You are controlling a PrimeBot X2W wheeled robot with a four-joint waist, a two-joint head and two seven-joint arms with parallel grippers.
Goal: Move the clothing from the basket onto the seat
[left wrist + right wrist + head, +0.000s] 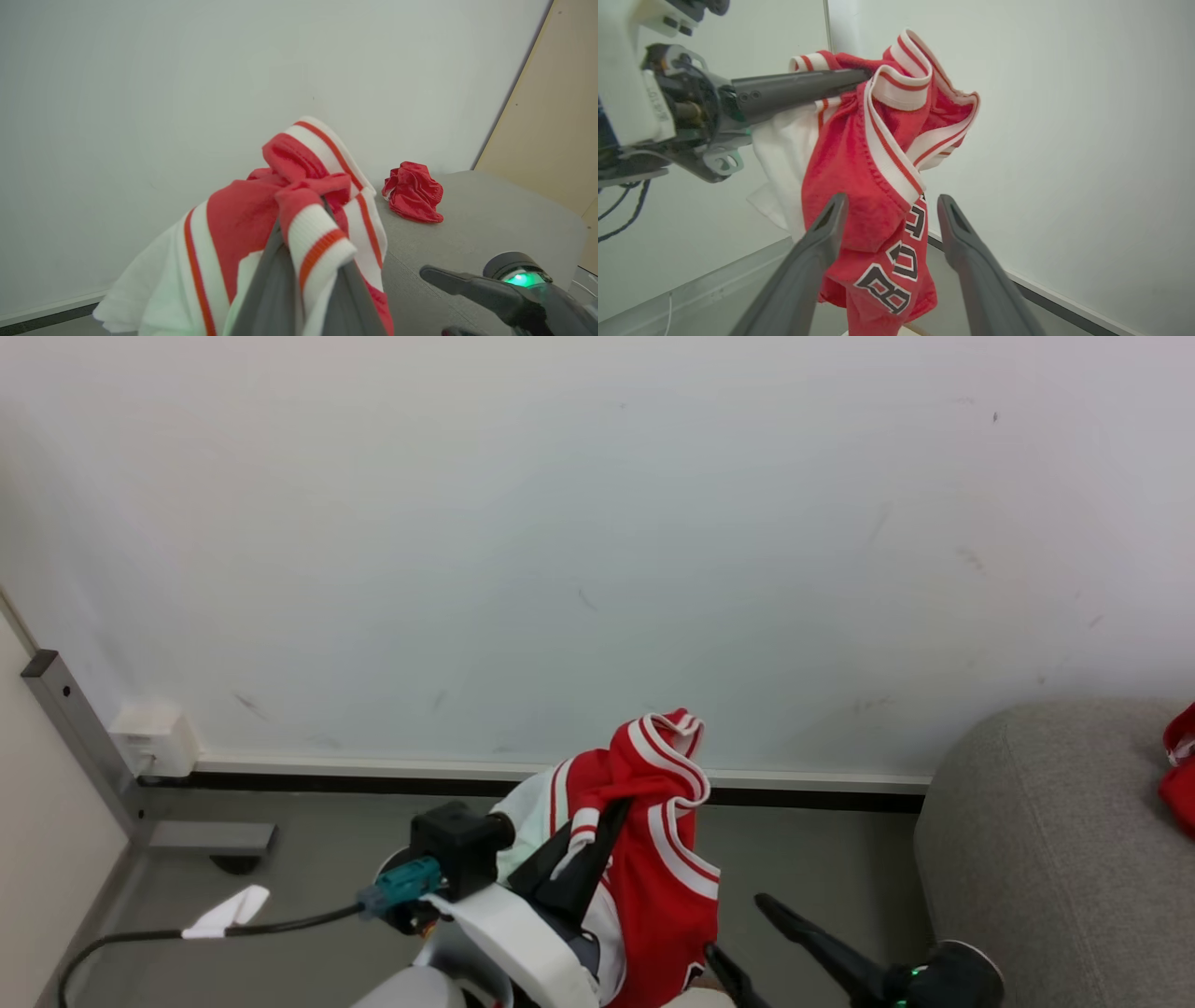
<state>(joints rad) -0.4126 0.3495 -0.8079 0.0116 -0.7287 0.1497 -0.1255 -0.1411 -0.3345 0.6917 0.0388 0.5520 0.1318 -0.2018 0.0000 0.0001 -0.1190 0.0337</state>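
We see the red jersey (667,868) hanging clear of the floor (327,859), our left gripper (597,831) clamped on its striped trim, our right gripper (738,926) spread wide and empty near it, and a second red garment (413,198) lying on the grey seat (1046,840).

Ahead of me stands a plain, pale wall (597,523), flecked with small dark scuffs. A white skirting board (373,768) runs along its foot, a dark strip beneath it, then smooth grey floor (308,859). On my left a grey metal post (79,733) rises beside a beige panel (37,859), a small white box (154,737) against it. The light is even.
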